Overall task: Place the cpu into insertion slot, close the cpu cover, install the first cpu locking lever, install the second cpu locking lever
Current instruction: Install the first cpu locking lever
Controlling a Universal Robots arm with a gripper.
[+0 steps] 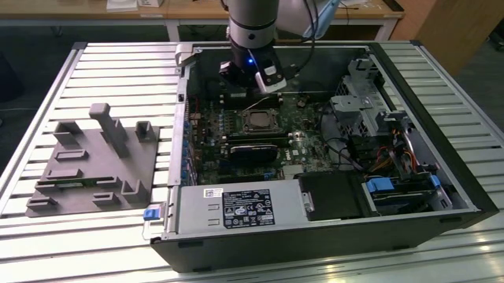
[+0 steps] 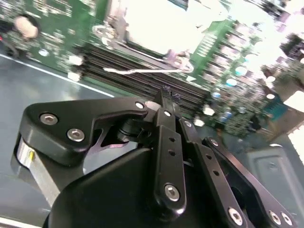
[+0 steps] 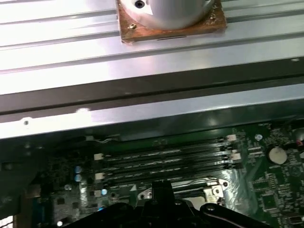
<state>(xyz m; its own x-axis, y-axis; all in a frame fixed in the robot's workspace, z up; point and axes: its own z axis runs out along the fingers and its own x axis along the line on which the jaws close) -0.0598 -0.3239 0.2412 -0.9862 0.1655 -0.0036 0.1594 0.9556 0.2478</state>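
Reader: Where does the cpu sit, and where is the tool?

Legend: The cpu (image 1: 258, 121) lies in its socket at the middle of the motherboard (image 1: 307, 138), inside the open computer case (image 1: 331, 242). The cpu cover (image 1: 245, 122) appears to lie flat around it as a silvery frame, though glare in the second wrist view hides the fit. The gripper (image 2: 166, 95) hangs low over the memory slots (image 3: 161, 159), just beside the socket.

Reader: How does the tool stand?

Legend: Its two fingers meet tip against tip, and nothing is seen between them. A thin wire lever (image 2: 137, 71) runs along the socket's edge, just ahead of the tips and apart from them.

Reader: What could go wrong from here?

Legend: By judgement only, three faults. The wire is thin and looks springy, and the closed tips offer it a narrow face, so it may slide off and snap back. A push that lands beside the wire would fall on the memory slots or on small parts of the board. If the cover is not fully down, clamping would load the cpu unevenly and might harm the socket's contacts
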